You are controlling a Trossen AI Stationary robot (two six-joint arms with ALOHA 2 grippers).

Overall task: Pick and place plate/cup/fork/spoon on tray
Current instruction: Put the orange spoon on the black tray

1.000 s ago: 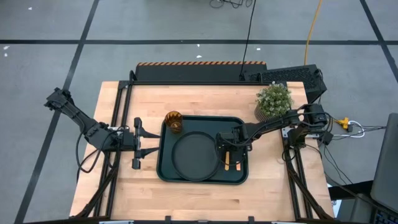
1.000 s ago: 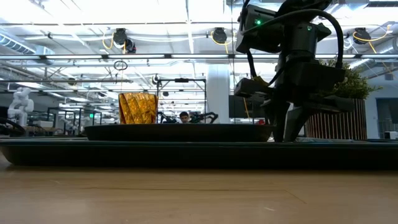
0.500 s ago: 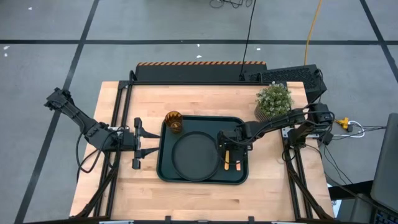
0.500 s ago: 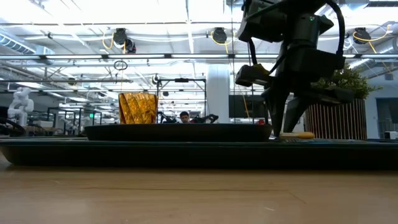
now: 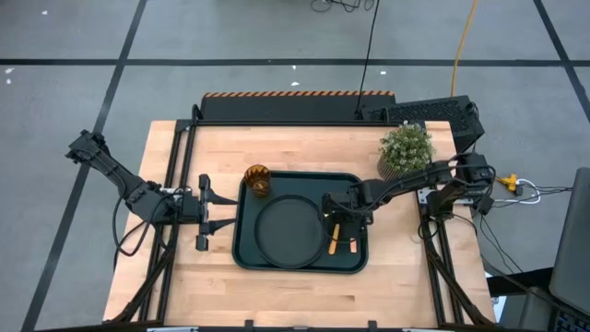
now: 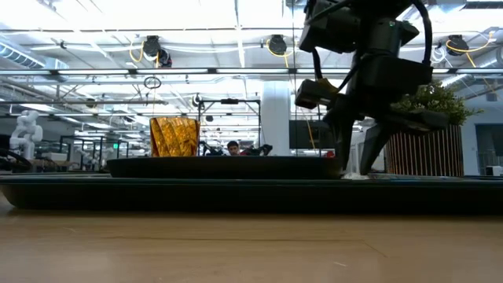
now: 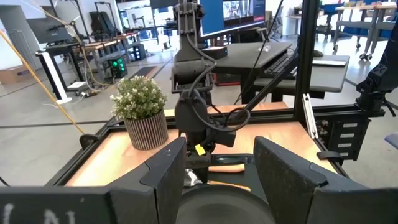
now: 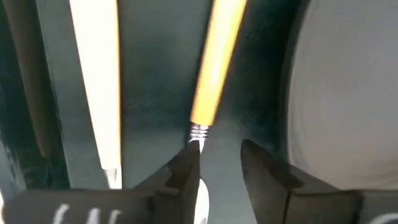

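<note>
Spoon (image 8: 214,62) lies flat on the tray (image 5: 304,182), and with it the fork (image 8: 96,81), plate (image 5: 288,231) and cup (image 5: 257,180) all sit inside the rim, so I judge the placing nearly done, with the spoon still to be adjusted. Closest in, my right gripper (image 8: 221,171) hangs low over the spoon's silver neck, fingers a little apart and clamped on nothing; the neck lies close beside one finger and the orange handle runs away from the gripper (the head is hidden under it, so I name it by handle colour). Just beside it, roughly parallel, is the paler-handled fork, on the side away from the plate. The plate fills the tray's middle, the cup stands in its far left corner. Beyond the tray's left edge the left gripper (image 5: 210,212) waits, half open and empty
</note>
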